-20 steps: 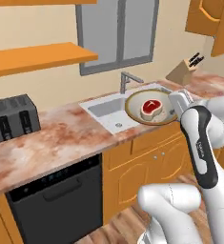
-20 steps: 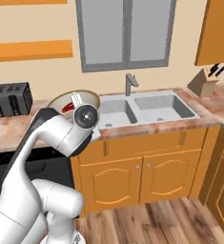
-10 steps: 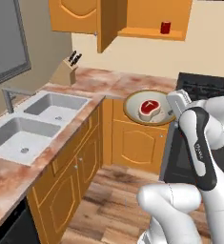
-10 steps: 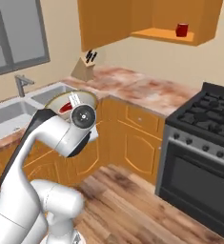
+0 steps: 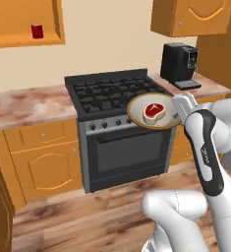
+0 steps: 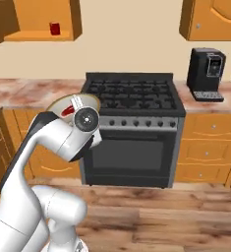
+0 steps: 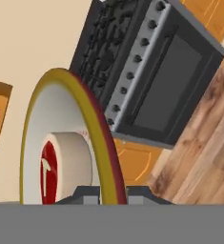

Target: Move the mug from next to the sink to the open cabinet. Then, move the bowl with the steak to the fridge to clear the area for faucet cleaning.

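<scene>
Already halfway: mug [image 5: 37, 31] up on the shelf of the open cabinet [image 5: 23, 22], bowl [image 5: 154, 111] with steak [image 5: 155, 112] in transit.
Carried level in front of the stove [image 5: 117, 128], rim pinched between the jaws of the gripper [image 5: 180, 106]. Left to do, by the look of it: reaching the fridge and setting the bowl inside. Marbled counter [image 5: 26, 104], coffee machine [image 5: 178, 64], wood floor [image 6: 186, 216] around.

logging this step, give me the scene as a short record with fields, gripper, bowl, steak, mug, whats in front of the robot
gripper: gripper shut on the rim of the bowl, held in the air
steak: steak lies inside the bowl
mug: red mug stands on the shelf of the open cabinet
in front: black stove with its oven below
right of stove: black coffee machine on the marbled counter
fridge: cannot tell
</scene>
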